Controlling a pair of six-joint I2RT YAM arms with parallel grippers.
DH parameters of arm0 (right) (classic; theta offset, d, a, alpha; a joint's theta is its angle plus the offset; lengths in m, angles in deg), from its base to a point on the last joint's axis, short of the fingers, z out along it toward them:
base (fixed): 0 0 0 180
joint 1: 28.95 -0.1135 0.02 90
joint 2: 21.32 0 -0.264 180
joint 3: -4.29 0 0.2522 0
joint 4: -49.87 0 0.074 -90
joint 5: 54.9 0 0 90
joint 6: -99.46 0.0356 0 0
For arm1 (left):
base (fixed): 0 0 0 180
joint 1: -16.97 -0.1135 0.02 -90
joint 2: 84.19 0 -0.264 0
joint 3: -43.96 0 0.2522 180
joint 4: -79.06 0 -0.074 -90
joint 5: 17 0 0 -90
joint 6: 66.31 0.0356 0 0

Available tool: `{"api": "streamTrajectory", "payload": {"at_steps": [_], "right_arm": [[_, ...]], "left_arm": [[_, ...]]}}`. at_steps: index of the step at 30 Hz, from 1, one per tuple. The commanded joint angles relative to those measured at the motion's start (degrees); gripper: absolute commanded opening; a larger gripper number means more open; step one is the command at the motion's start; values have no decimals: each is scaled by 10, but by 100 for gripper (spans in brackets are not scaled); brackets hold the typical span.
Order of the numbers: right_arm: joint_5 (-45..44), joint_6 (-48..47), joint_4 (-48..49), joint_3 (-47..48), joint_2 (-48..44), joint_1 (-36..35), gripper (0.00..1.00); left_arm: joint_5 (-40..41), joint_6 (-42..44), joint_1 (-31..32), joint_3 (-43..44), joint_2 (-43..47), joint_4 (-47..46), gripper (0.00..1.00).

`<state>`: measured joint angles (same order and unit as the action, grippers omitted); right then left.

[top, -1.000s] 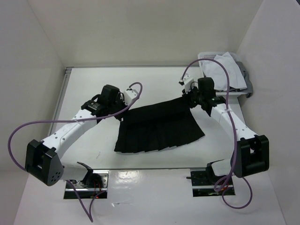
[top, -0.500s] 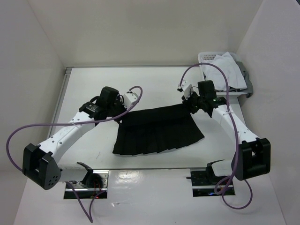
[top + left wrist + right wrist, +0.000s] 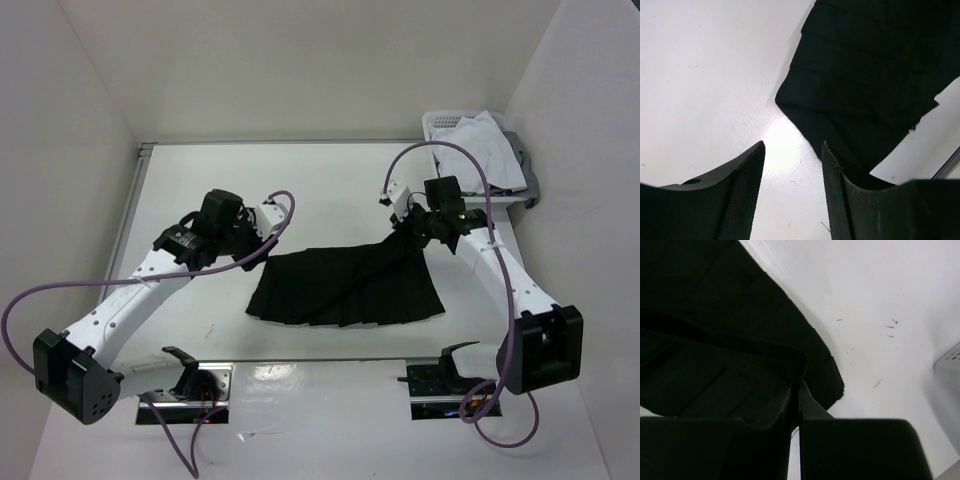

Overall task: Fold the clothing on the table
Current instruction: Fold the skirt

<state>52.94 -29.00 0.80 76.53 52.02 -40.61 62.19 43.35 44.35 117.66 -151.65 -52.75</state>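
Note:
The clothing (image 3: 345, 288), a black pleated skirt, lies as a flattened band in the middle of the white table (image 3: 330, 180). My left gripper (image 3: 264, 236) hangs just past the skirt's upper left corner. In the left wrist view it (image 3: 793, 146) is open over bare tabletop, with the skirt's corner (image 3: 860, 85) beyond its fingertips. My right gripper (image 3: 404, 228) is at the skirt's upper right corner. Seen from the right wrist, it (image 3: 796, 384) is shut on a fold of the black fabric (image 3: 715, 340), which drapes down from its jaws to the table.
A white plastic basket (image 3: 448, 124) holding a white garment (image 3: 487, 150) stands at the back right corner, close behind the right arm; its rim (image 3: 951, 365) shows in the right wrist view. A metal rail (image 3: 130, 215) runs along the table's left edge. White walls enclose three sides.
The left gripper has opened, let go of the skirt's left corner and drawn back to the left. The skirt's far edge has come nearer, so the skirt lies narrower. The right gripper still holds its corner.

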Motion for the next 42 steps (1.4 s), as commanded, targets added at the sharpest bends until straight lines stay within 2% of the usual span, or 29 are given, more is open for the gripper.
{"api": "streamTrajectory", "payload": {"at_steps": [1, 15, 21, 22, 23, 25, 27, 29, 30, 34, 36, 37, 41, 42], "right_arm": [[9, -24, -43, -3, -24, -4, 9], [21, -99, -219, 27, -64, -14, 7], [32, -127, -320, 56, -58, -44, 6], [39, -133, -332, 56, -48, -56, 10], [52, -138, -347, 62, -41, -61, 22], [68, -151, -389, 68, -16, -73, 30], [76, -139, -390, 76, -10, -97, 46], [71, -133, -390, 70, -10, -132, 51], [71, -133, -390, 70, -5, -139, 63], [77, -125, -390, 95, 8, -144, 70], [62, -96, -340, 105, 15, -144, 81], [54, -60, -315, 105, 20, -144, 84], [26, 16, -194, 99, 63, -150, 88], [18, 37, -172, 94, 71, -150, 90]], "left_arm": [[-6, 13, 0, -6, 18, 3, 57], [17, -3, 0, -11, 34, -8, 58], [17, -3, 0, -6, 29, -8, 58], [17, -3, 0, -6, 23, -8, 58], [17, -3, 0, -6, 23, -8, 58], [17, -3, 0, -6, 23, -8, 58], [23, -8, 0, -6, 23, -8, 58], [23, -9, 0, -6, 23, -13, 58], [28, -9, 0, -6, 23, -13, 58], [35, -19, 0, -11, 29, -18, 63], [40, -27, 0, -18, 37, -34, 66], [40, -36, 0, -18, 37, -34, 68], [40, -59, 0, -18, 29, -40, 86], [49, -70, 0, -18, 21, -40, 95]]}}
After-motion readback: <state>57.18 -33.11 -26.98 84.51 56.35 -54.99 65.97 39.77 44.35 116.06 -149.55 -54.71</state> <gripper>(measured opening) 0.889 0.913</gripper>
